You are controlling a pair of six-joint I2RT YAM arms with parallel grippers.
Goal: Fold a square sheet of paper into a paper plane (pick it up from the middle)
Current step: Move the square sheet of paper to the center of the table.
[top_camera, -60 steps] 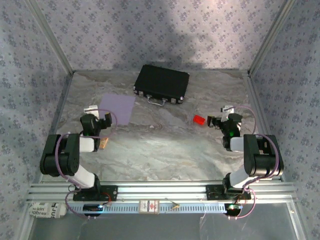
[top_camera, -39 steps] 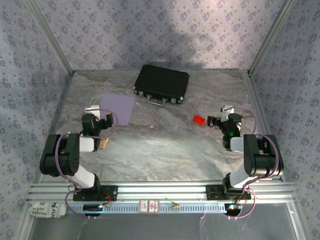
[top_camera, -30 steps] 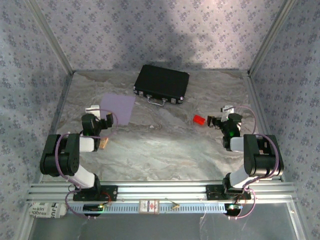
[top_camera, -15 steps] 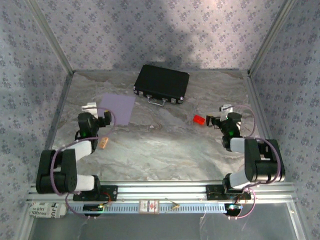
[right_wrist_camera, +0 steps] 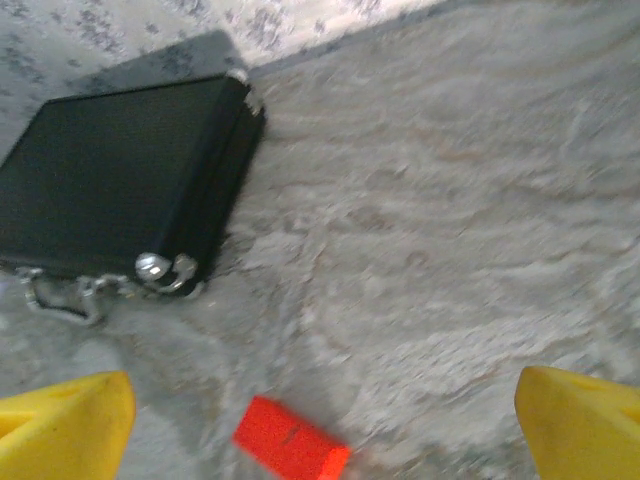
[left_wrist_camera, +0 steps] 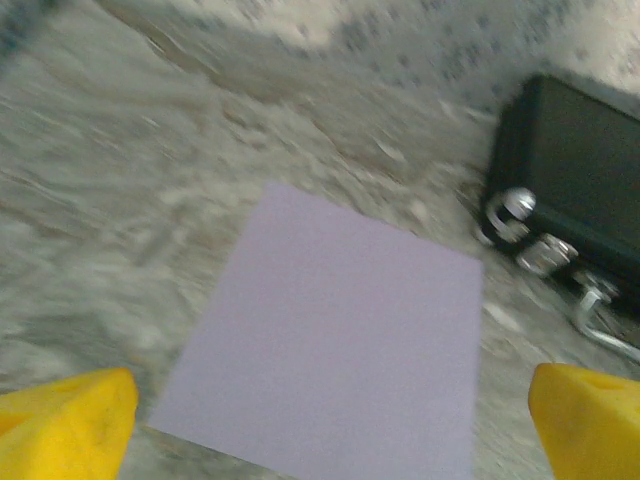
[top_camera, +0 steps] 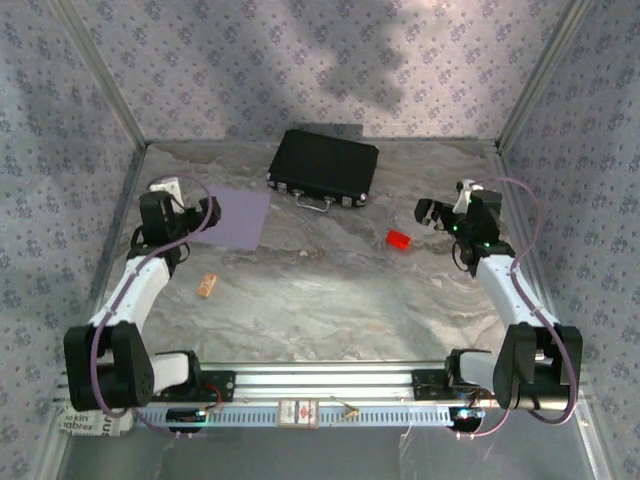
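Hovering with left end effector (top_camera: 203, 212) released at the left edge of the paper (top_camera: 233, 217), lying flat far left on the desk (top_camera: 330, 300) beside the case (top_camera: 323, 165); poising right end effector (top_camera: 428, 212) released too, near the block (top_camera: 399, 239). Risking skidding or crumpling the thin sheet, with no edge to pinch mid-sheet

Left tool (top_camera: 206, 212) and right tool (top_camera: 427, 212) now farther forward than before.

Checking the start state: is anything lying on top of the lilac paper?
Nothing lies on the paper: its face is bare, flat on the table. From above, the left hand covers its left edge; whatever is beneath the sheet is hidden.
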